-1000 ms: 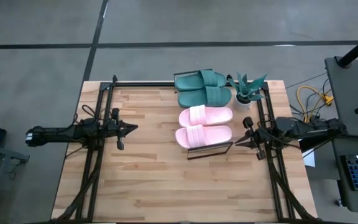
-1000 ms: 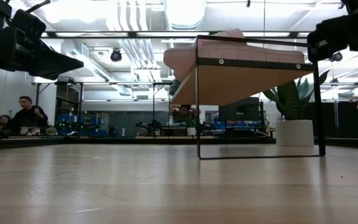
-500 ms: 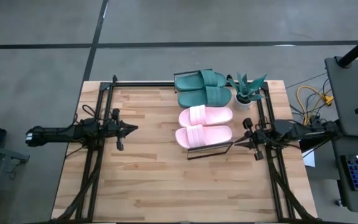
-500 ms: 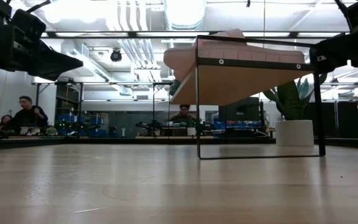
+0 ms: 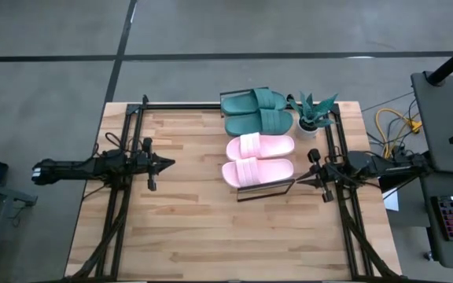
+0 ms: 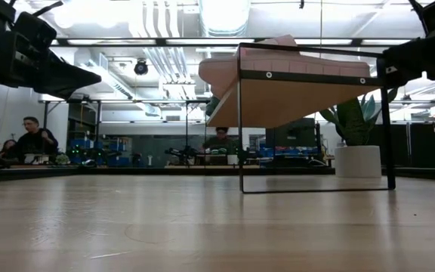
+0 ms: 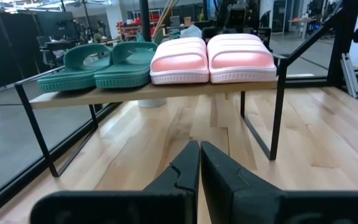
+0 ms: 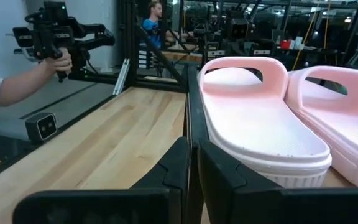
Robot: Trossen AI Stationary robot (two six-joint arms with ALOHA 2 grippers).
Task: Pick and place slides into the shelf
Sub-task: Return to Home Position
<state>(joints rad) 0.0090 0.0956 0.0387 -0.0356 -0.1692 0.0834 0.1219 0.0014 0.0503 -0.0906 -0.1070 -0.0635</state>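
All the slides sit side by side on the shelf's [image 5: 266, 189] plank top, soles down: the teal-green pair [image 5: 256, 112] at its far end, the pale pink pair [image 5: 259, 158] at its near end. The left wrist view shows the teal pair [image 7: 98, 62] and pink pair [image 7: 211, 57] on the plank. My left gripper [image 5: 170, 163] hovers shut over the table's left part, pointing toward the shelf [image 7: 154, 93]. My right gripper [image 5: 299, 181] is shut on the shelf's black frame at its near right corner, close to the nearest pink slide [image 8: 260, 130].
A small potted plant [image 5: 311, 114] stands right of the teal pair, near the far right corner. Black frame rails [image 5: 120, 196] run along both table sides. Bare wood [image 5: 195, 228] lies left of and nearer than the shelf. A person's hand with a device [image 8: 55, 43] shows beyond the table.
My right arm has dipped a little and settled; the gripper stays shut. The slides and shelf have not moved.
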